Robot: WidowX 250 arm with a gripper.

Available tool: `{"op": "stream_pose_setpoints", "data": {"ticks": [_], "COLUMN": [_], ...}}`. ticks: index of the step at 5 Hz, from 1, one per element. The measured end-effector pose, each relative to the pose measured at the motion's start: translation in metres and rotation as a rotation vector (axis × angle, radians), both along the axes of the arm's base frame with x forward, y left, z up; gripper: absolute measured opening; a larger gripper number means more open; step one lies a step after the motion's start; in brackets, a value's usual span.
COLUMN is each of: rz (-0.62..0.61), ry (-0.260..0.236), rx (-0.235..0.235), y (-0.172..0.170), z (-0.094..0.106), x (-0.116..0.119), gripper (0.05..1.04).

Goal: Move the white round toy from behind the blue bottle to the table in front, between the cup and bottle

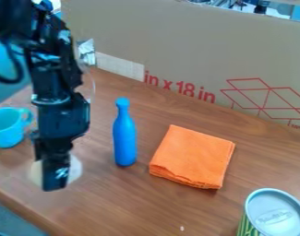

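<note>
Pale round item (75, 171), one: off-white, plain, soft-edged outline, its middle hidden from view, with a curved portion showing at three o'clock and a narrower one at nine. Located toward eight o'clock from the view's centre, seen against the brown wooden tabletop (115, 198); whether resting flat or raised, and its exact form, cannot be told.

Bottle (124, 138) left of folded cloth (193, 157)

A tan cardboard panel (183, 50) is standing across the upper frame, showing red printing at right and a pale strip (120, 67) at upper left, while a brown wooden table (124, 207) is stretching below.
</note>
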State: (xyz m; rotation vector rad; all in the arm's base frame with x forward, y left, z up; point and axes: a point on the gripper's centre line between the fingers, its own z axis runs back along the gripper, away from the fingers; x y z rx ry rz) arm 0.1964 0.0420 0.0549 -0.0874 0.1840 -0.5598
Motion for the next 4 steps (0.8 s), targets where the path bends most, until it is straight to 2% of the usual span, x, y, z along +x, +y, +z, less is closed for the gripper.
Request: {"op": "stream_pose_setpoints", "data": {"ticks": [2, 4], "rz": [0.083, 0.206], "ry": [0.009, 0.123], "rx": [0.024, 0.116], "y": [0.014, 0.042], "z": [-0.012, -0.022], "x": [0.022, 0.008], "gripper": [0.64, 0.64]}}
